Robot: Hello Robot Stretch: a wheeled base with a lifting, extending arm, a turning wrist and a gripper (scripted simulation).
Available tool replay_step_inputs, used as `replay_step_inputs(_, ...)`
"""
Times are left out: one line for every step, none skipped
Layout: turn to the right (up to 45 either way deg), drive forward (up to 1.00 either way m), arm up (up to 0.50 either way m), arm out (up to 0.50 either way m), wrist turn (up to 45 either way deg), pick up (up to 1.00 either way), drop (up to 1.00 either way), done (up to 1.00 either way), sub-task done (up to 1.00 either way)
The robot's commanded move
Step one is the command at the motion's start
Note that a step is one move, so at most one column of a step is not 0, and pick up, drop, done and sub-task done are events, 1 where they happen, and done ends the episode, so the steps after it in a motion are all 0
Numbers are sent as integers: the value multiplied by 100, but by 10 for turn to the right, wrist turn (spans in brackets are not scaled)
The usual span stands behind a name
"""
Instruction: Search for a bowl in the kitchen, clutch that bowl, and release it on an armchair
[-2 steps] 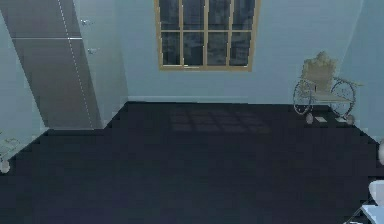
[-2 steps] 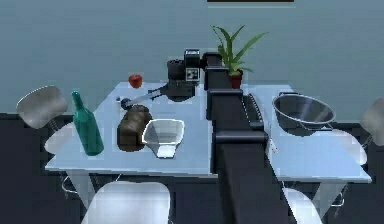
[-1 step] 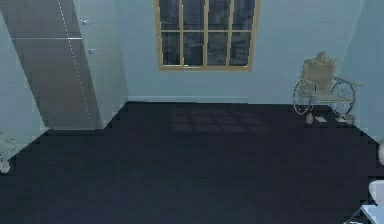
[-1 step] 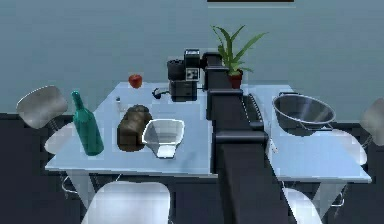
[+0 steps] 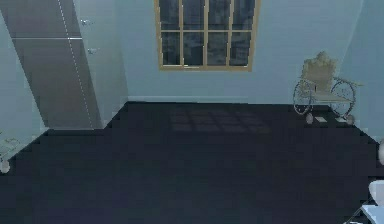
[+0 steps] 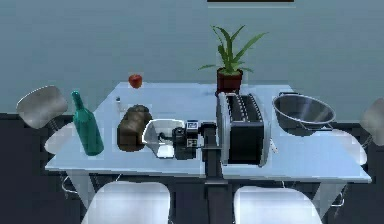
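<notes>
Reaching out across the tabletop (image 6: 300, 152), our arm (image 6: 211, 175) ends with its jaws at the white bowl (image 6: 160, 134) left of the toaster (image 6: 243, 128), and we cannot tell whether they hold anything.

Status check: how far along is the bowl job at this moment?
Done, it seems: the search, since the table bears a white bowl and a metal bowl. In hand: the reach, with the gripper at the white bowl; whether it holds anything cannot be told, as the bowl sits on the table. Left: lifting the bowl clear, reaching an armchair and releasing it there.
</notes>
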Motion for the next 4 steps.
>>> replay_step_inputs(0, 0, 0, 0, 0, 100, 0, 0, 0)
replay_step_inputs(0, 0, 10, 0, 0, 0, 0, 0, 0)
replay_step_inputs(0, 0, 10, 0, 0, 0, 0, 0, 0)
replay_step_inputs(0, 0, 0, 0, -450, 0, 0, 0, 0)
